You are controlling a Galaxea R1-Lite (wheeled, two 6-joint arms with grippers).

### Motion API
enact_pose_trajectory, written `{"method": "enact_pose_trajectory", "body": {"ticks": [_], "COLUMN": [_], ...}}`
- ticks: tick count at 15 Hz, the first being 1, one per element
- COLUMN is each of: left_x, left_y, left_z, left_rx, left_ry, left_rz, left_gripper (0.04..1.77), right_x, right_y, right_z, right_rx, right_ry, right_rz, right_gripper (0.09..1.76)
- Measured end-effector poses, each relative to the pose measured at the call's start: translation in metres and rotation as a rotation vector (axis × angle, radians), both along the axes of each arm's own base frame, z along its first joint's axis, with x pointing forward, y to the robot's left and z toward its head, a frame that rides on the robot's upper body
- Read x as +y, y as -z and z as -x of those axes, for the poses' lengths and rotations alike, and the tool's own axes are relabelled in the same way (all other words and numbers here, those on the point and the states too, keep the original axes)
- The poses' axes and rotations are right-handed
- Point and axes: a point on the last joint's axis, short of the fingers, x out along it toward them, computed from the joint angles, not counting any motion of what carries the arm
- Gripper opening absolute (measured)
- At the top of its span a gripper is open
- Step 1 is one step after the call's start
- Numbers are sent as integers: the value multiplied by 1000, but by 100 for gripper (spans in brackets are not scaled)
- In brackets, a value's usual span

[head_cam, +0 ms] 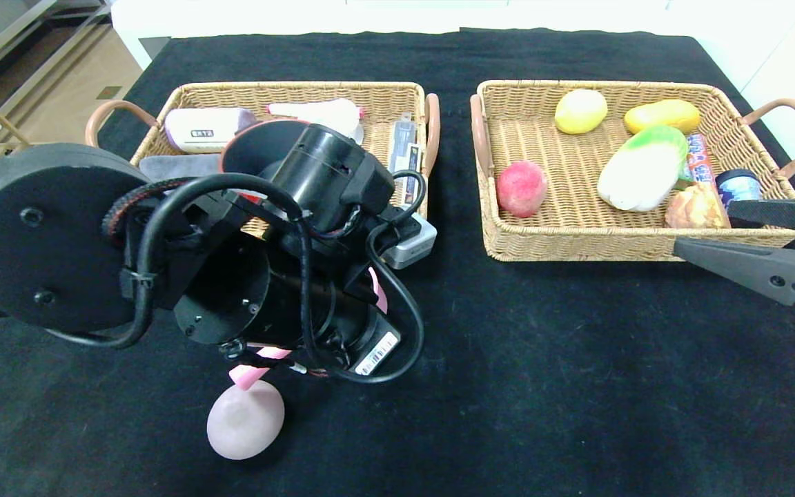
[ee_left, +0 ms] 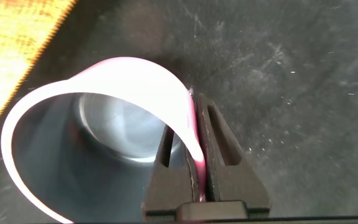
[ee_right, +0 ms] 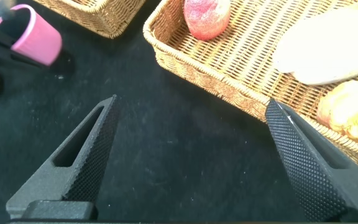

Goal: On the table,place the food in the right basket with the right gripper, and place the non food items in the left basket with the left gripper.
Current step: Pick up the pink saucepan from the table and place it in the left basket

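Note:
My left gripper [ee_left: 188, 118] is shut on the rim of the small pink saucepan [ee_left: 120, 70], one finger inside it and one outside, above the black table [head_cam: 542, 379]. In the head view the left arm hides most of the saucepan [head_cam: 249, 375]. The pale lilac-grey egg-shaped lump [head_cam: 246, 419] lies on the cloth just in front of it. The red pot [head_cam: 259, 134] sits in the left basket [head_cam: 301, 90]. The napa cabbage [head_cam: 642, 169] and burger bun [head_cam: 695, 207] lie in the right basket [head_cam: 577, 245]. My right gripper [head_cam: 704, 228] stands open and empty at that basket's front right corner.
A red peach [head_cam: 522, 188] and two yellow fruits [head_cam: 580, 110] also lie in the right basket. White packets [head_cam: 204, 128] and a grey cloth [head_cam: 177, 166] lie in the left one. A dark strip of table separates the baskets.

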Motion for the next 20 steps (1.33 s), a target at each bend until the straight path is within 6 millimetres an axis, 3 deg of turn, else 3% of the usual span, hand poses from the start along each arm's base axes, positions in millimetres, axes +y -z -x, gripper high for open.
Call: {"method": "enact_pose_trajectory", "body": {"ticks": [10,20], "left_x": [22,74], "left_y": [-45,-92], "left_z": [20,-2], "left_rx": [-141,-326], "left_ry": [-13,-103], "left_rz": [46,22], "left_gripper": [18,18], "right_x": [0,0], "right_y": [-1,-1], "right_z": [0,0], "right_rx": [-2,-3], "right_ry": [3,3], "right_rz": [-1,-1], "right_gripper": [171,171]}}
